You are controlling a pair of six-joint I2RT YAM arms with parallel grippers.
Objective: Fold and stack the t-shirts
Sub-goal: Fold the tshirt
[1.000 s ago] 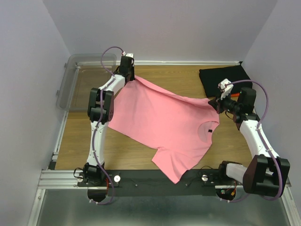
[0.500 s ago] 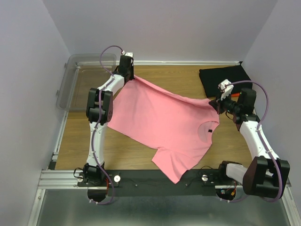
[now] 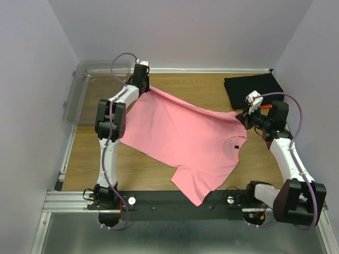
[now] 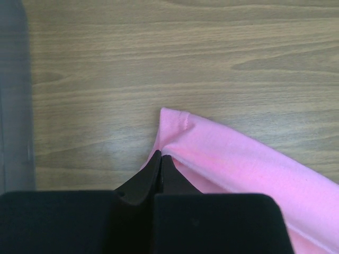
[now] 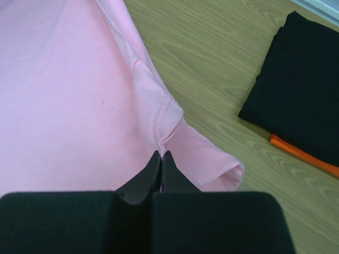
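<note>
Pinching, left side: the left fingers (image 4: 160, 165) are clamped right down on a corner of the pink t-shirt (image 3: 185, 137), just by the hem stitching, over the far left part of the table (image 3: 201, 83).
Right side: same deal, the right fingers (image 5: 160, 161) are closed tight on a little pucker of that shirt at the sleeve seam. The sleeve opening sits just to the right of the tips.
Pink shirt: spread across the middle of the table. Its far edge runs in a pretty straight line from one grip to the other, and the cloth looks raised a bit at both pinched spots.
Neck label (image 3: 234, 145): small, dark, facing up near the shirt's right side.
Near sleeve: droops over the table's near edge onto the black rail (image 3: 159, 203) between the arm bases.
Black t-shirt (image 3: 253, 90): folded, far right corner of the table, clear of the pink one.
Orange t-shirt (image 5: 302, 153): tucked under the black one, only a thin strip peeking out.
Bin: the clear plastic bin (image 3: 87, 92) sits at the far left, on the table. Can't tell what's inside.
</note>
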